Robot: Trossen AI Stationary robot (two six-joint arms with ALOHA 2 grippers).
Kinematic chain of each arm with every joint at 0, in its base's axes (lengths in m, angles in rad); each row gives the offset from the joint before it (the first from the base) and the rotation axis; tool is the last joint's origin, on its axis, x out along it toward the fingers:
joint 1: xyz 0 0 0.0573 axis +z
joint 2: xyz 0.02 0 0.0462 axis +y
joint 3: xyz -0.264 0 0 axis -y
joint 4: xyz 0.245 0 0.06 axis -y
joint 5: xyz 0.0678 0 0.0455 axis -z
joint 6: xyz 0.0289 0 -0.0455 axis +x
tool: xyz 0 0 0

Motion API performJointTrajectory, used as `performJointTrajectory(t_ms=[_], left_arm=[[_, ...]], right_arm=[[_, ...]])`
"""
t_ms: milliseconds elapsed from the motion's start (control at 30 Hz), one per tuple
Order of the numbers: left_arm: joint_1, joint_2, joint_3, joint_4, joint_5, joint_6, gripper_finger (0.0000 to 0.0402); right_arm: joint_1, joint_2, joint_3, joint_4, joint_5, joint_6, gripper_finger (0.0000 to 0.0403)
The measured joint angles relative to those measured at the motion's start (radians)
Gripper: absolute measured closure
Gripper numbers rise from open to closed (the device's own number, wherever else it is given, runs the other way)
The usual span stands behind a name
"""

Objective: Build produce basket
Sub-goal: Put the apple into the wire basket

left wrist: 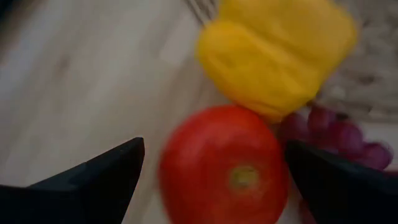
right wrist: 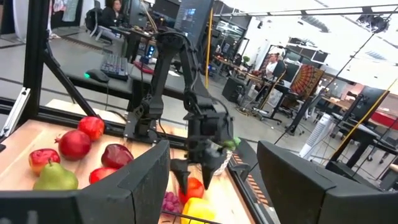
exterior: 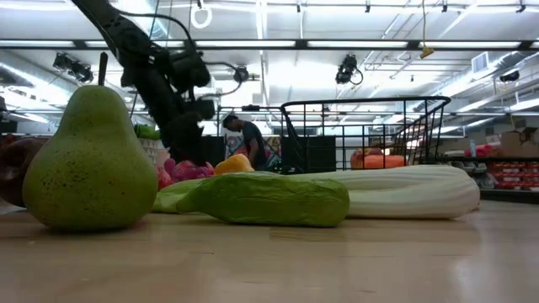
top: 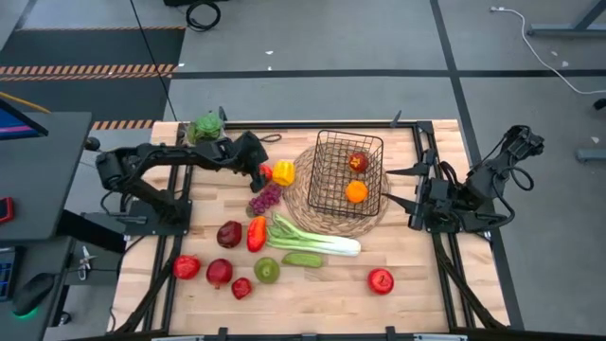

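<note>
Left gripper [left wrist: 211, 171] open, straddling red tomato [left wrist: 224, 167] beside yellow pepper [top: 283, 172], not closed yet. Basket [top: 347, 173] on woven mat [top: 303, 204], holding 2 items: apple [top: 357, 162], orange [top: 356, 191]. Leek [top: 312, 236], cucumber [top: 302, 259], grapes [top: 264, 198], several more apples left outside. Right gripper [top: 398, 187] open, idle beside basket.

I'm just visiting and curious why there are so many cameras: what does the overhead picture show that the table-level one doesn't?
Only the high view shows the whole spread: the basket on a woven mat with an orange inside, scattered red apples such as one near the front edge, and the right gripper waiting beside the basket.

Only the low view shows the room behind, with a person in it.

Both show the green pear, cucumber, leek, basket and the left gripper.
</note>
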Motion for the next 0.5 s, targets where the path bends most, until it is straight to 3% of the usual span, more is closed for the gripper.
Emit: performJointTrajectory(t_ms=[267,500], left_arm=[[0.0,0.105,-0.001,-0.002,-0.001,0.004,0.0007],[-0.005,0.113,-0.001,0.0,0.0,-0.02,0.0007]], right_arm=[[0.0,0.001,0.0,0.0,0.0,0.0,0.0156],[0.0,0.001,0.0,0.0,0.0,0.0,0.0156]])
